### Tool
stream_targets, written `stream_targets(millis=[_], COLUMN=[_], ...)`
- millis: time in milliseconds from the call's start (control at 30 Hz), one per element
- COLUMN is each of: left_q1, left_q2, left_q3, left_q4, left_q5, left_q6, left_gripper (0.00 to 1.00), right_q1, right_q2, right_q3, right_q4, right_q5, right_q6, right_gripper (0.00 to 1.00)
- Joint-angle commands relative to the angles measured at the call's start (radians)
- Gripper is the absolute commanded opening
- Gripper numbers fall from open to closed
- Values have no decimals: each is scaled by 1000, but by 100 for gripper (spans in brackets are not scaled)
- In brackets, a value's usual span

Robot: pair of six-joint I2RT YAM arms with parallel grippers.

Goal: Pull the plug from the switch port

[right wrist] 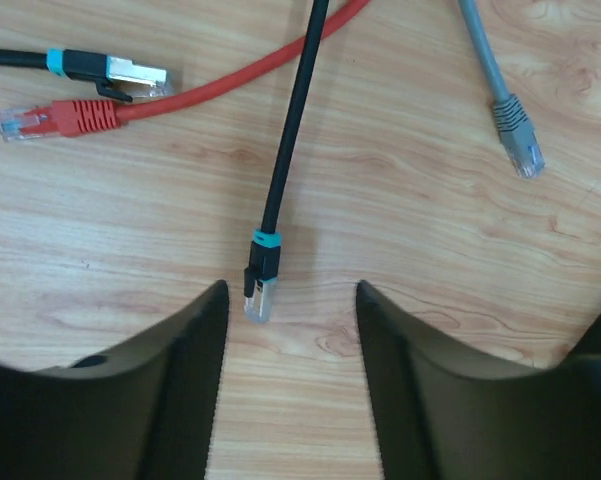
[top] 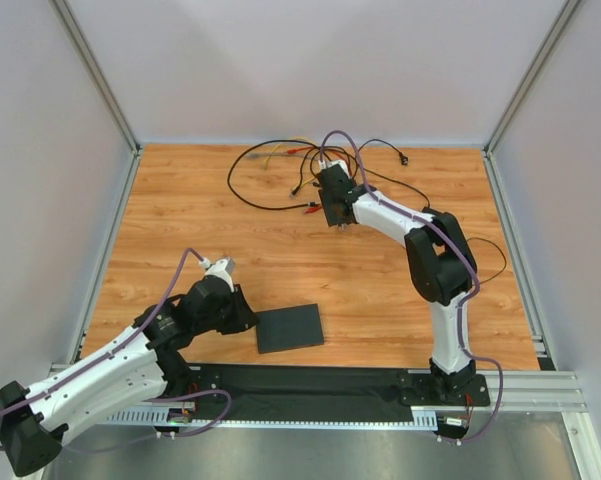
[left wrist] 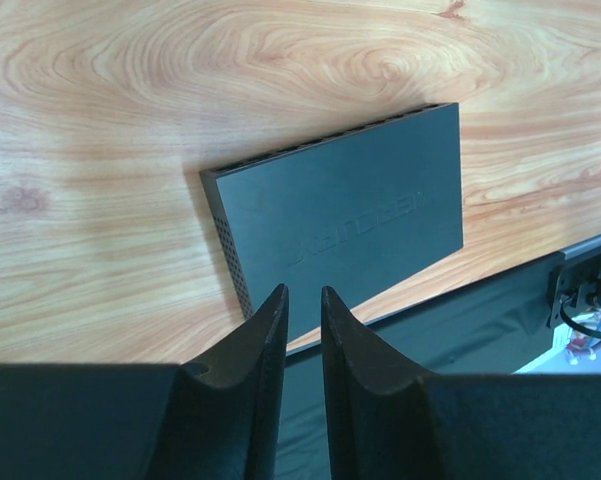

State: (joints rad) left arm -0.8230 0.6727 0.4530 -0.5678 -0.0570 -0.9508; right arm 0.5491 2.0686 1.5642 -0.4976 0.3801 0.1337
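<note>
From where I stand, the left gripper (top: 242, 312) sits low at the near-left of the wooden table (top: 180, 230). It is just beside the flat matte-black rectangular switch (top: 289, 328), which lies near the front edge by the black mat strip (top: 310, 385).

The overhead camera cannot show how the left pincer's jaws stand. The left wrist camera can: the two dark fingers (left wrist: 270, 340) are drawn nearly together with only a thin slit between them, gripping nothing. It also picks out the row of small sockets (left wrist: 330, 140) along the switch's far long edge and faint lettering on its lid.

To the right and at the far side, well apart from the switch, the right gripper (top: 336, 208) reaches into a loose tangle of cables (top: 270, 175). Only its wrist camera sorts them out:

- a red network cable (right wrist: 55, 118)
- a black lead with a teal boot and metal tip (right wrist: 110, 70)
- a grey cable end (right wrist: 515, 130)
- a thin black cable (right wrist: 290, 120) ending in a clear plug (right wrist: 259, 298) with a teal band

That plug lies on the wood between the widely spread right fingers (right wrist: 205, 340), which touch nothing.
</note>
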Motion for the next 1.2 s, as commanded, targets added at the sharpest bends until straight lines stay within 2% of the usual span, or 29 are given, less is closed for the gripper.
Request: stream_targets(millis=[0,200,300,333,367,400,433,533,567,667,733,1033,1167], left_q1=[2,2,2,2,2,2,2,1,2,2,2,2,2], left_q2=[-31,-68,-67,-64,-49,-38,-29,8,8,-2,-2,57,128], left_q3=[26,30,24,21,16,12,9,-8,-25,-71,-92,-154,-155], left_q4=[22,-21,-90,-101,-103,-109,-112,-100,-93,-61,-14,152,215], left_q5=[17,3,-50,-55,-56,-61,-58,-29,-12,2,23,97,123], left_q6=[29,20,-9,-16,-17,-28,-35,-55,-57,-71,-75,-77,-72], left_gripper=[28,33,37,44,46,47,47,45,45,43,40,38,38], right_q1=[3,34,67,78,83,90,109,152,166,239,282,295,295], right_q2=[-8,-207,-335,-367,-401,-468,-499,-570,-573,-590,-605,-611,-578], right_q3=[28,-79,-178,-212,-258,-309,-420,-574,-599,-676,-707,-868,-906], right_q4=[-35,-44,-76,-78,-67,-41,14,76,80,85,114,312,385], right_q5=[63,88,-15,-134,-202,-275,-420,-614,-641,-641,-629,-736,-765], right_q6=[24,83,122,145,193,216,233,309,342,360,400,495,544], right_gripper=[57,63,64,64,65,66,68,68,62,53,51,49,41])
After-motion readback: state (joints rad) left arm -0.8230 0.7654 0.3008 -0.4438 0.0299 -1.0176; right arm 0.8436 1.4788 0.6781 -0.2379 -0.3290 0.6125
